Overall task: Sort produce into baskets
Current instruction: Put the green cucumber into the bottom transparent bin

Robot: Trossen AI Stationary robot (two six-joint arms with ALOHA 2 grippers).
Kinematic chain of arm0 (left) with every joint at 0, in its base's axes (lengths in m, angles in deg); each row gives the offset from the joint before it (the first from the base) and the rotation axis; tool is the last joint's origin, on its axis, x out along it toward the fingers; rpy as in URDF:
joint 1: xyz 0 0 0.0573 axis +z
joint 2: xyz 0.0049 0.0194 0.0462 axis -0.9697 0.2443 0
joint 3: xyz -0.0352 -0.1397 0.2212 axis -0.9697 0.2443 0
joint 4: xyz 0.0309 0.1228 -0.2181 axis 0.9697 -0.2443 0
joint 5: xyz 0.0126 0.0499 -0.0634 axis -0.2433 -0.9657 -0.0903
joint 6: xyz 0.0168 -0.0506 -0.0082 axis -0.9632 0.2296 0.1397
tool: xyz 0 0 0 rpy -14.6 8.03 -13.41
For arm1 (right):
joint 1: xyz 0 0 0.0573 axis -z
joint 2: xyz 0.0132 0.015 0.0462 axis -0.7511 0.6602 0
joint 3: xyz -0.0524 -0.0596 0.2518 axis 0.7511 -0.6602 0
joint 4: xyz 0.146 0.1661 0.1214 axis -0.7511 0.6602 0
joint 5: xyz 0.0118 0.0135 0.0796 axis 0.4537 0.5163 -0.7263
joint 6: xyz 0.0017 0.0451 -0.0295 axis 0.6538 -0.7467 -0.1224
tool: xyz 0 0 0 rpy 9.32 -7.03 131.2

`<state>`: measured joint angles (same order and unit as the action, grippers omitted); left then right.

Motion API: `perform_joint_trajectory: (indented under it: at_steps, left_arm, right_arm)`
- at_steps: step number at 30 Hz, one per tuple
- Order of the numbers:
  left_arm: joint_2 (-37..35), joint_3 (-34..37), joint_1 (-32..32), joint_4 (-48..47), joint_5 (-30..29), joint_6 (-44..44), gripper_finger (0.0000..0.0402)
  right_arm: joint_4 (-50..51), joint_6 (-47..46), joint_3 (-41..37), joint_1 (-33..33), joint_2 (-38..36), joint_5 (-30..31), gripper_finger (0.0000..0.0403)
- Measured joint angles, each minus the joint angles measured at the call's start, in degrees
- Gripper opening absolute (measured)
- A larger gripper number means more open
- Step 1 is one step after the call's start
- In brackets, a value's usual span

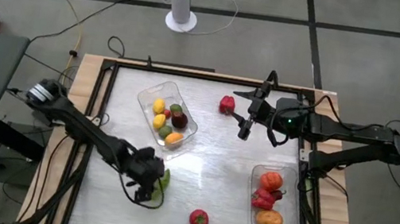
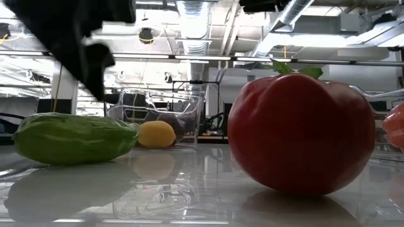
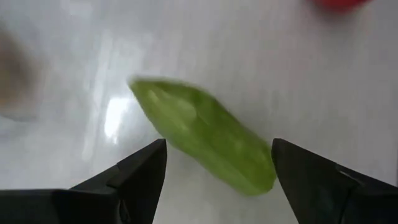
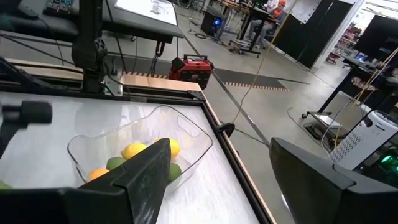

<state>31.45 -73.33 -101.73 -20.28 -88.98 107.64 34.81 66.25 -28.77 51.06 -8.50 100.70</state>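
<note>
My left gripper is open above a green cucumber that lies on its side on the white table near the near-left; its fingers stand on either side of the cucumber, clear of it. In the low view the gripper hangs just above the cucumber. My right gripper is open and empty at the far middle, beside a red pepper on the table. A red tomato rests on the table near the near edge.
A clear basket at the far left holds yellow, green, orange and dark pieces; it also shows in the right wrist view. A second clear basket at the near right holds a tomato, a red pepper and an orange piece. Bare table lies between them.
</note>
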Motion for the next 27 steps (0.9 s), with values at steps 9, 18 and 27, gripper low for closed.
perform_joint_trajectory:
  at_steps: [9,18,27]
  left_arm:
    - [7.2,-0.2,2.5,3.9,1.9,3.3,0.0285]
    - [7.2,-0.1,3.7,4.1,2.3,2.5,0.0267]
    - [6.8,0.0,3.9,4.0,2.9,0.6,0.0185]
  right_arm:
    - [0.0,0.0,0.0,0.0,0.0,0.0,0.0299]
    - [0.0,0.0,0.0,0.0,0.0,0.0,0.0299]
    - [0.0,0.0,0.0,0.0,0.0,0.0,0.0299]
